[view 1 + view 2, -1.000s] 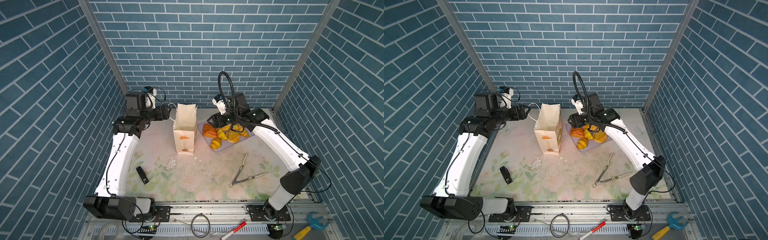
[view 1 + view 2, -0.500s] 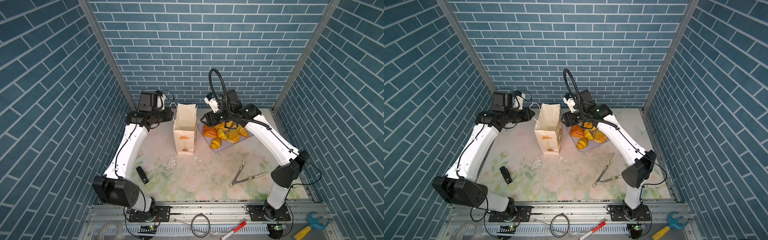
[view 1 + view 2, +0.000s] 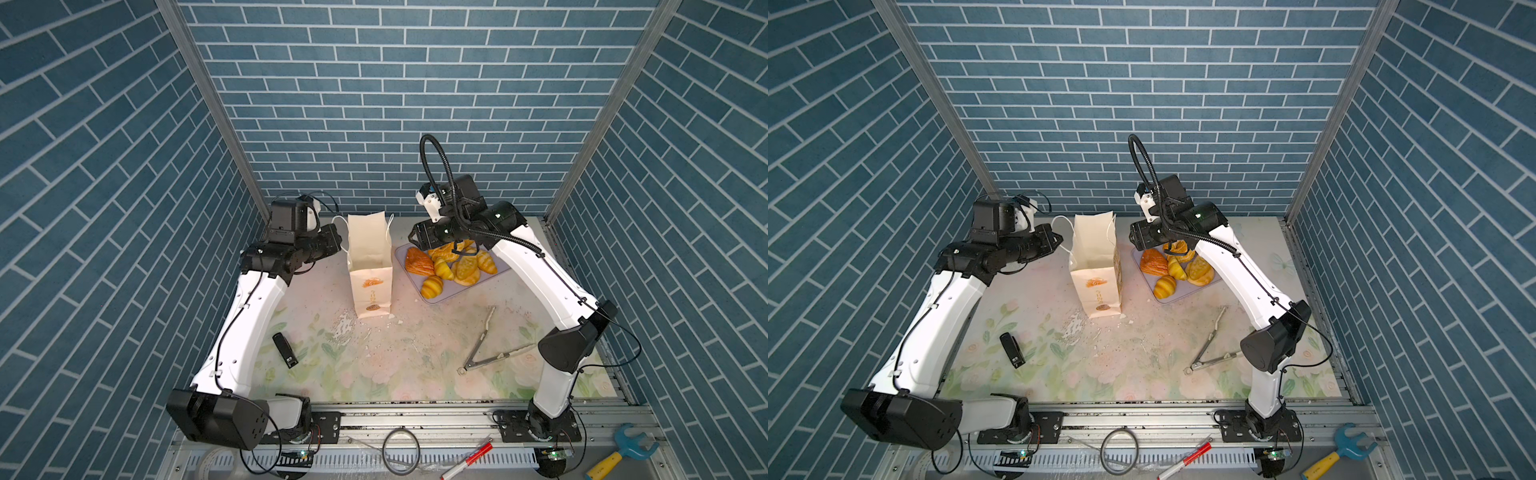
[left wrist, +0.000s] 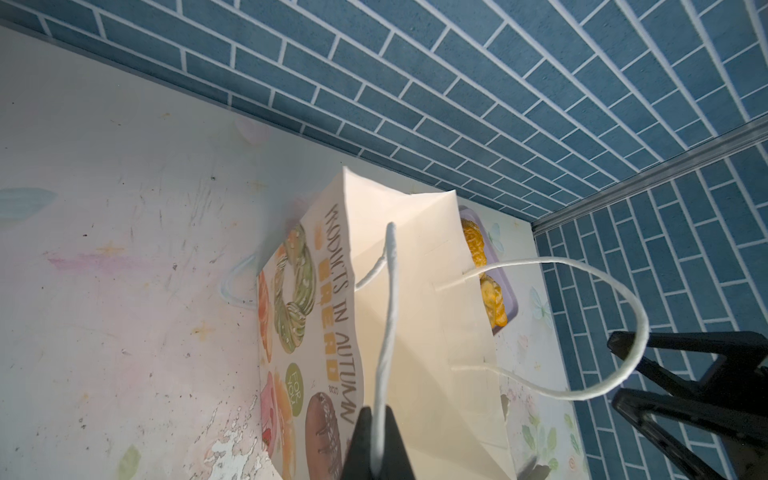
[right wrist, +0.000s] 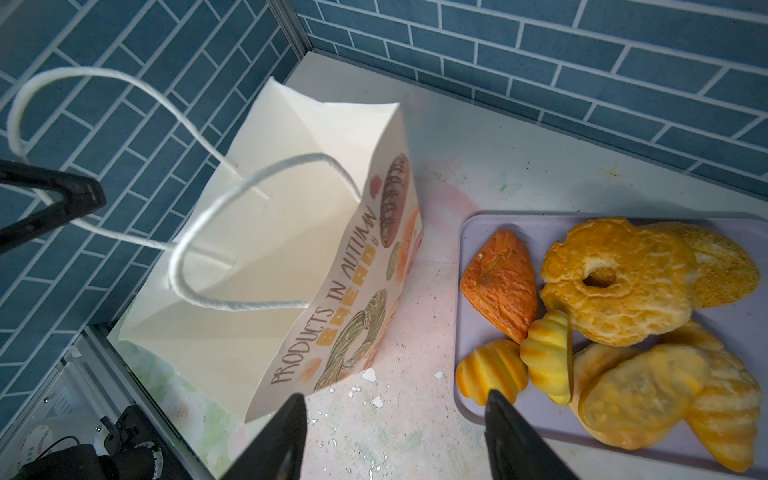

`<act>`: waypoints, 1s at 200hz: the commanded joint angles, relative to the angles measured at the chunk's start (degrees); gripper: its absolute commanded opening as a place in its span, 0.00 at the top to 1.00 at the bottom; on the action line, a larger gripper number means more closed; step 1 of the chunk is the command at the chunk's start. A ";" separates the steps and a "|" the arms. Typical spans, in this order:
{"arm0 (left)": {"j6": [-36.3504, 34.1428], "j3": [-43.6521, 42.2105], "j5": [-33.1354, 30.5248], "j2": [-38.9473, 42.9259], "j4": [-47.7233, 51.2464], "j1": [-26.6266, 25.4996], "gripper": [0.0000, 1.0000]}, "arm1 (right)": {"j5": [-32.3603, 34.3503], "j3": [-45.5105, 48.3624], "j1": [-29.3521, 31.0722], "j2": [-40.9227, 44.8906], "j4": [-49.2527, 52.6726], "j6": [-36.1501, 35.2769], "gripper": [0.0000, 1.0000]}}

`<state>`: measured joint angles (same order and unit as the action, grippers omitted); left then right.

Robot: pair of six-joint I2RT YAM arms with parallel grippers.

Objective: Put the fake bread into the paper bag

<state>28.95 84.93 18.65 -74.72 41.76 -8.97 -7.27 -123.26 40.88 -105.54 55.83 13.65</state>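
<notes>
Pinching the white cord handle (image 4: 388,324) of the paper bag (image 4: 419,332), my left gripper (image 4: 377,415) is closed tight, and the cord runs straight out from between its black fingers (image 4: 357,453). In both top views that gripper (image 3: 337,243) sits beside the bag's upper left edge. The bag (image 3: 370,266) stands upright on the floral table cover (image 3: 374,365), toward the back wall, with its mouth gaping. Its second cord handle (image 5: 173,270) arches loose over the opening.

My right gripper (image 5: 395,395) hangs with its jaws spread wide and nothing between them. It is above the strip of table between the bag and the lilac tray (image 5: 467,249).

The fake bread (image 3: 453,266) lies heaped on that tray, just to the right of the bag. A brown flaky triangle (image 5: 500,282) is nearest the bag and a ring-shaped bread (image 5: 615,282) rests on top of the pile. The small croissants (image 5: 490,370) and oval rolls (image 5: 644,395) are on the front side.

Metal tongs (image 3: 486,345) lie open on the table, well apart from the tray. A small black object (image 3: 285,350) lies near my left arm.
</notes>
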 commanded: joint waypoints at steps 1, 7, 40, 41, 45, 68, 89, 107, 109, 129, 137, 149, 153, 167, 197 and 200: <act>2.00 -1.06 -0.79 2.25 -0.29 -0.17 1.00 | 1.33 -1.99 0.09 -0.38 2.27 3.04 0.32; 2.21 -1.26 -0.57 2.61 -0.05 -0.17 1.00 | 1.06 -1.98 0.17 -0.46 2.18 3.18 0.32; 3.43 -3.28 0.35 5.14 1.11 -0.10 1.00 | 0.38 -1.89 0.18 -0.81 2.30 3.58 0.32; 3.41 -3.37 0.25 5.25 1.12 -0.09 1.00 | 0.35 -1.85 0.17 -0.81 2.28 3.62 0.32; 3.47 -3.62 0.24 5.75 1.21 -0.08 1.00 | 0.26 -1.91 0.21 -0.81 2.26 3.73 0.32; 4.12 -4.68 0.31 6.91 1.86 0.01 1.00 | -0.47 -2.04 0.21 -1.09 1.85 4.10 0.33; 4.58 -5.59 0.04 7.24 2.53 0.10 1.00 | -3.09 -2.67 0.75 -1.40 1.16 3.63 0.34; 5.14 -6.37 -0.48 7.86 2.32 0.25 1.00 | -4.36 -2.62 2.17 -1.05 0.23 1.94 0.34; 5.19 -6.38 -0.51 7.91 2.29 0.27 1.00 | -4.54 -2.60 2.36 -1.00 0.13 1.74 0.34; 5.01 -6.35 -0.84 8.42 2.77 0.28 1.00 | -7.74 -3.45 3.43 -1.13 -0.91 1.70 0.34; 5.04 -6.39 -1.06 8.61 3.08 0.27 1.00 | -8.99 -3.80 3.84 -1.09 -1.39 1.92 0.34; 5.08 -6.84 -1.34 8.88 3.09 0.27 1.00 | -10.36 -4.24 4.79 -1.08 -2.28 1.63 0.35; 5.15 -7.01 -1.30 8.96 3.07 0.28 1.00 | -10.54 -4.42 5.09 -1.10 -2.53 1.42 0.35; 5.49 -7.57 -1.17 9.29 3.07 0.27 1.00 | -12.24 -5.20 5.90 -1.33 -2.98 0.36 0.35; 5.86 -8.38 -1.34 10.28 3.22 0.27 1.00 | -14.70 -8.21 7.42 -3.57 -3.24 1.48 0.35; 5.82 -8.44 -1.41 10.37 3.31 0.27 1.00 | -14.51 -8.66 7.52 -3.99 -3.24 1.80 0.36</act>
<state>34.35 77.21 17.82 -65.54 43.62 -8.86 -18.37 -129.14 47.40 -106.78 53.84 15.44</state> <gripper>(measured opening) 0.052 0.648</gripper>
